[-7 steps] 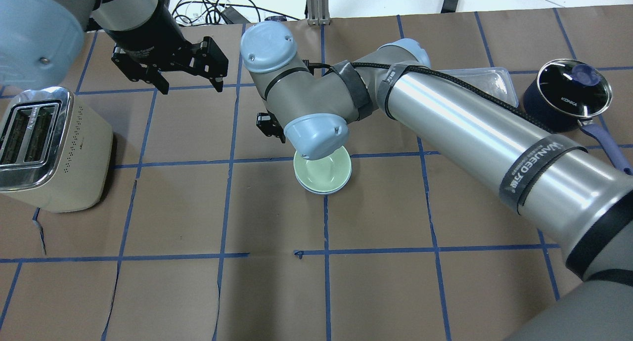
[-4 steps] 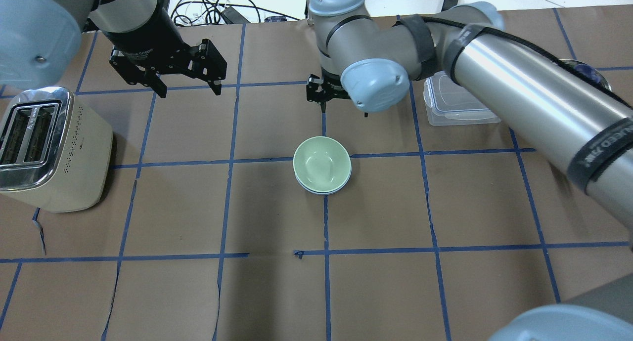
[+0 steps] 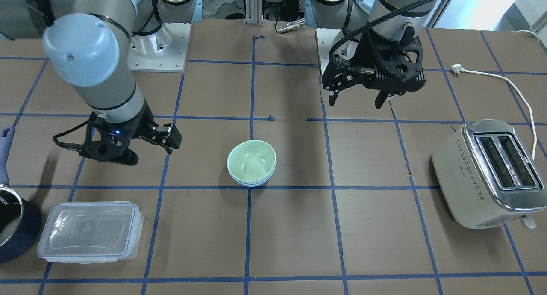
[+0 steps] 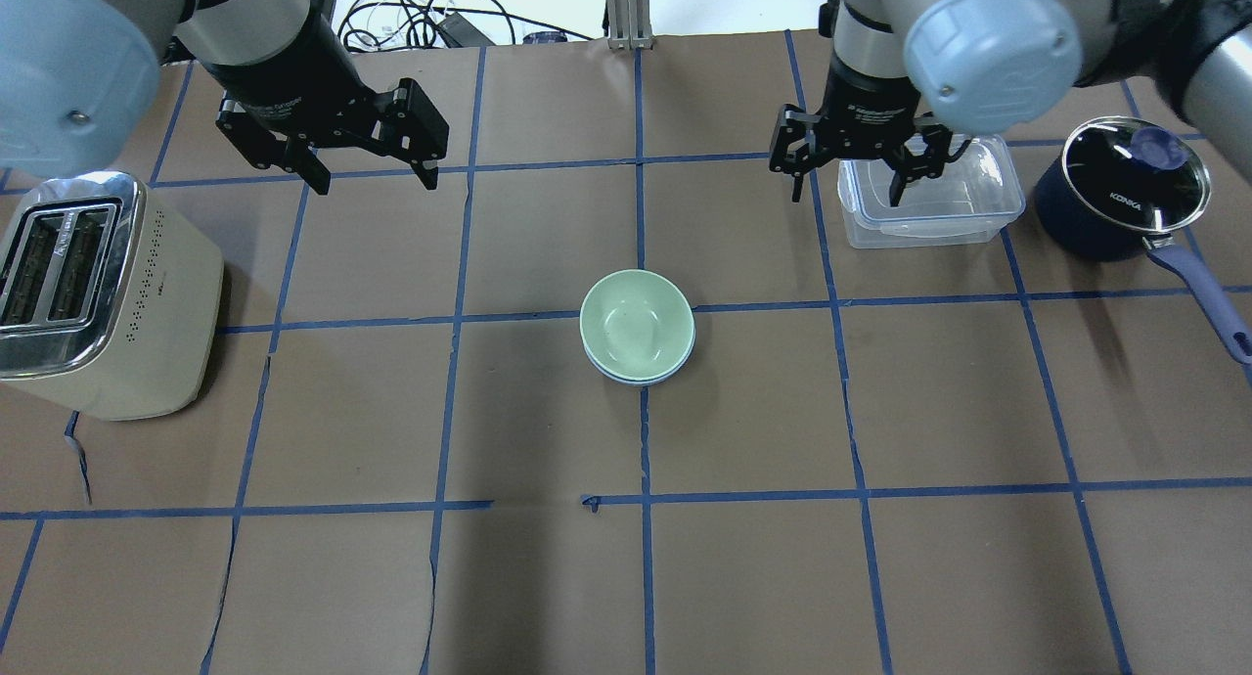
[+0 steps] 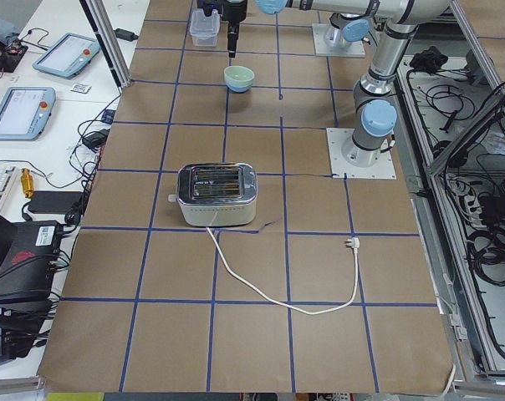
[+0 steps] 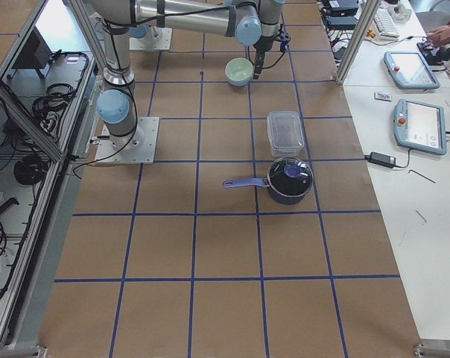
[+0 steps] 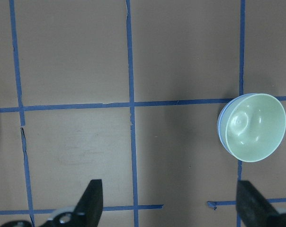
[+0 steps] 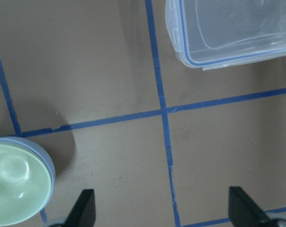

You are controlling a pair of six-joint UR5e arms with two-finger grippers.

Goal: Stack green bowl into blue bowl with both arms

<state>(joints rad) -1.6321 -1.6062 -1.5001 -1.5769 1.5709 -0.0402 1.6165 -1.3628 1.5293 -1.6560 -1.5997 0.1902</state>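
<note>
1. Exterior front-facing: the green bowl sits nested in the blue bowl at mid-desk. Only a thin strip of the blue bowl shows beneath it. The left arm hangs the left jaws wide apart and empty, well apart from the bowls. The right arm holds the right jaws wide apart and empty too.
2. Overhead exterior: both pairs of jaws are spread wide, gripping nothing. The right jaws hang over the edge of the clear container, near the saucepan. The left jaws hang beyond the toaster.
3. Exterior left: this view shows the full toaster cord trailing across the desk. The bowls are small and far.
4. Exterior right: the container lies between the saucepan and the bowls. The jaws are too small to judge.
5. Left wrist-mounted: the jaw tips stand wide apart over bare desk. The stacked bowls lie to the right, touching neither tip.
6. Right wrist-mounted: the jaw tips stand wide apart over bare desk. The bowls are at lower left and the container at upper right.
</note>
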